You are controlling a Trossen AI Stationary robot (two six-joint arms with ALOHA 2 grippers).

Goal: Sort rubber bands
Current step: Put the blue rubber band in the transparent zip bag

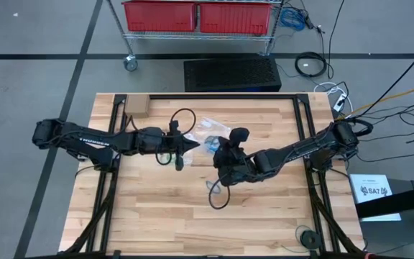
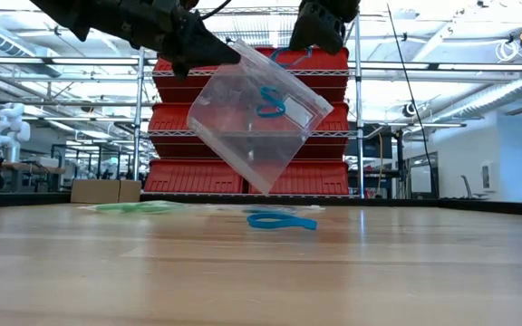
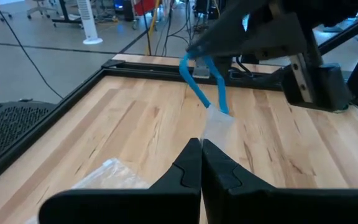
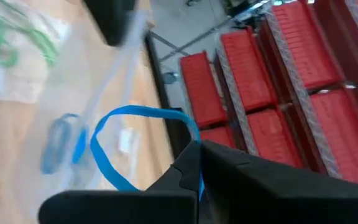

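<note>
The rubber bands point(image 2: 281, 220) were bright blue and green, the bag point(image 2: 254, 118) clear, the bins point(image 2: 243, 177) red.

Overhead, table-level and two close wrist cameras, all sharing the table point(image 1: 192, 208).

Both arms are matte black and chunky, the left arm point(image 1: 85, 137) bearing small white lettering along its link, black cables looping off each, and the left gripper point(image 3: 201, 163) ends in angular black fingers.
</note>
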